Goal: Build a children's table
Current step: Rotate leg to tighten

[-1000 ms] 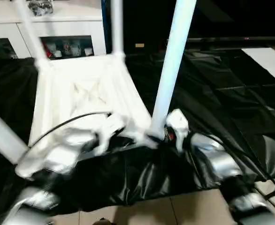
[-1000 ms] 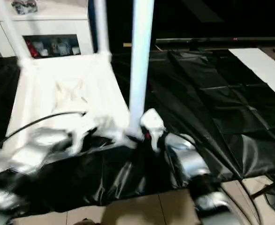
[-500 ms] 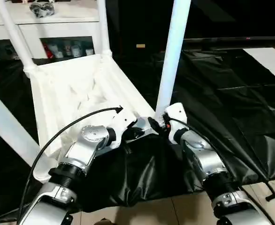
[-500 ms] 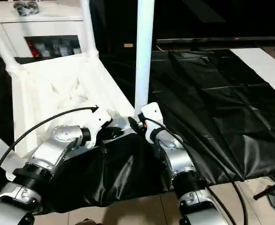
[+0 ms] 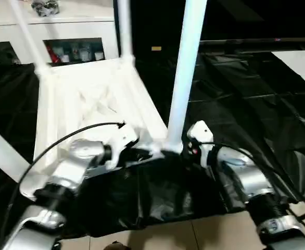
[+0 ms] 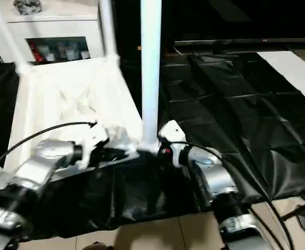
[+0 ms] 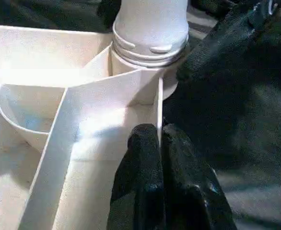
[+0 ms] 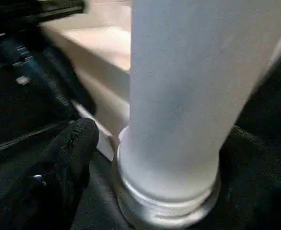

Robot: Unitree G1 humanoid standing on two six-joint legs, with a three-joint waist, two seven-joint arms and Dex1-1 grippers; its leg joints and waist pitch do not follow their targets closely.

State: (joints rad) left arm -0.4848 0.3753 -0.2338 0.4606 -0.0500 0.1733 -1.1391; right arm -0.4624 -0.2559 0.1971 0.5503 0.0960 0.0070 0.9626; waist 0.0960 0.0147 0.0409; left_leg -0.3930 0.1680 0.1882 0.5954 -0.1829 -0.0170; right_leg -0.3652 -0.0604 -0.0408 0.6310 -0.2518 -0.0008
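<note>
While left hand [image 7: 158, 143] pinches a table [image 5: 90, 99] rib, right hand [image 5: 186, 151] spread beside leg [image 5: 183, 78]

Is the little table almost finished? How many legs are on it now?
Nearly! The table top lies upside down on the black sheet, with four legs standing at its corners. In hand: the left fingers pinch a rib of the top by the nearest leg; a right finger waits beside its base. Screw rings show there, so it may need tightening. Then the table gets flipped upright.
</note>
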